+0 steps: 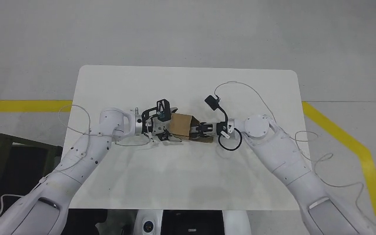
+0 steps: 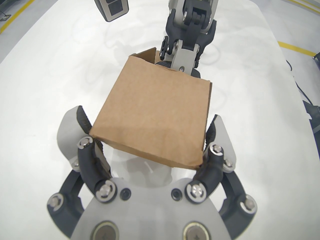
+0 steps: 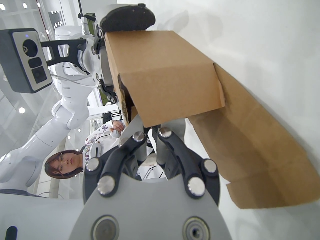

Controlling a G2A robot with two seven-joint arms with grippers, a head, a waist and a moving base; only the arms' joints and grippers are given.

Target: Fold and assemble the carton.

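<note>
The left gripper [image 2: 148, 117] has its two fingers spread wide, and the brown carton [image 2: 160, 93] sits right between them. The box's near corners sit close to both black pads [image 2: 86, 126], but this gripper is not holding the carton (it is fully open). At the far end of the carton from this gripper, the right gripper [image 3: 152, 133] faces it. Its fingers are pinched close together on that end's edge, so it grips the carton. Just beside the right gripper, one long flap [image 3: 250, 148] hangs open from the box. Below both grippers and the carton is the white table [image 1: 247, 176]
</note>
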